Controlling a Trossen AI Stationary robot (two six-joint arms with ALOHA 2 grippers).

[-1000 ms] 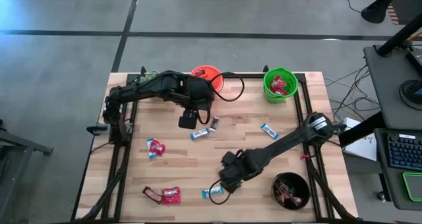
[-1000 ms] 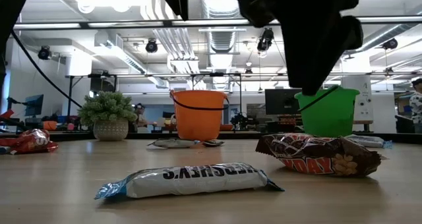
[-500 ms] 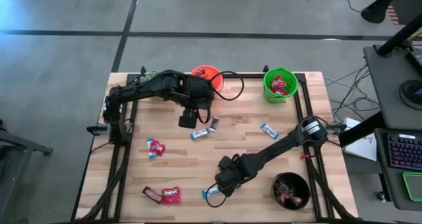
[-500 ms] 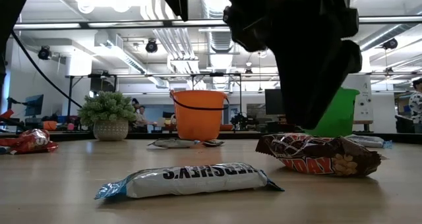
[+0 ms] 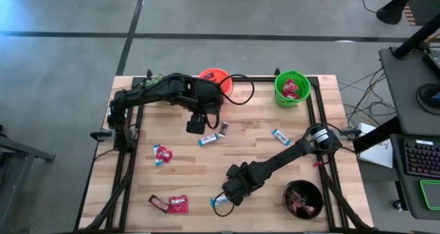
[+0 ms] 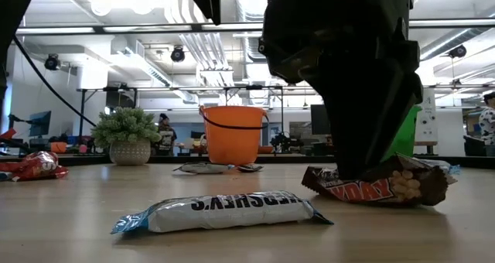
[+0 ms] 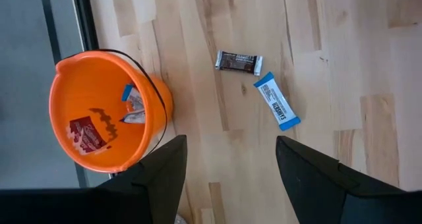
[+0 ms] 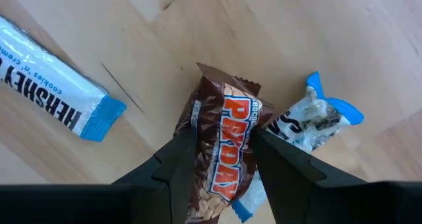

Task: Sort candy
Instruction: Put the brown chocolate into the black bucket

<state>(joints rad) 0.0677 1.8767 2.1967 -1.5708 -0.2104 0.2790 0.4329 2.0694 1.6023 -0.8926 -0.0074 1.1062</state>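
Observation:
My right gripper is down at the table near its front edge, part open around a dark brown PayDay bar, which also shows in the low view. A blue-and-white sweet lies partly under that bar. A white Hershey's bar lies beside it on the table. My left gripper hangs open and empty above the table's middle, its fingers wide apart. Below it lie a dark bar and a blue-and-white bar. My right gripper has its two fingers either side of the PayDay bar's two long sides, not yet pinching, about midway along the bar. The fingers come from above, pointing down, and lie across the bar. The bar still lies on the table.
An orange bucket with a few sweets and a green bucket stand at the far edge. A dark bucket stands at the front right. A small potted plant is at the far left. Red packets and other sweets lie scattered.
My right gripper has gone down and a little toward the table's near left, onto the PayDay bar. The bar, flat on the table before, still lies there.

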